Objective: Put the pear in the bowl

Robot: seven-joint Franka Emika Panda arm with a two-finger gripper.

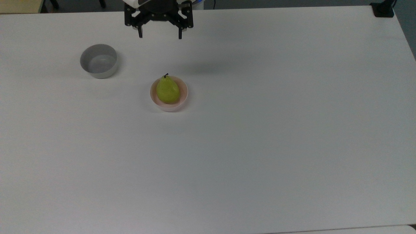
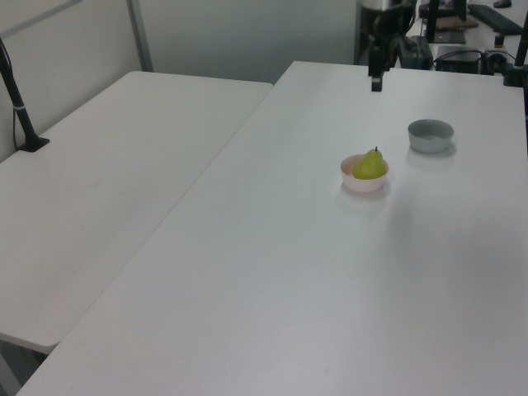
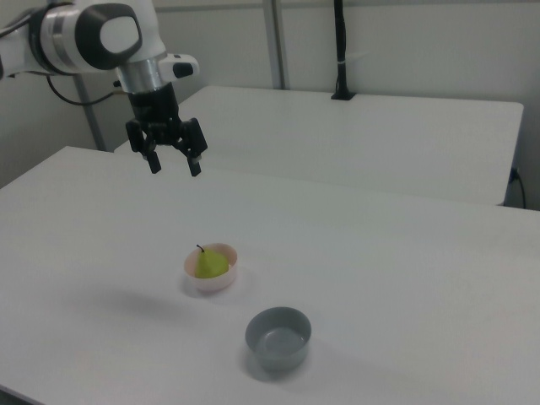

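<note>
On the white tabletop (image 1: 260,146) the pear (image 1: 167,90) sits upright inside the pink bowl (image 1: 183,99), well below the raised pincer (image 1: 159,34) with fingers spread and empty; it looks light, smooth and rounded, best gripped across its wide belly.

This looked like a robotics lab: a Franka arm (image 3: 93,38) stood at a plain white table (image 1: 260,146), with a second white table (image 3: 380,135) at about one o'clock in the right view and bare pale walls behind.
</note>
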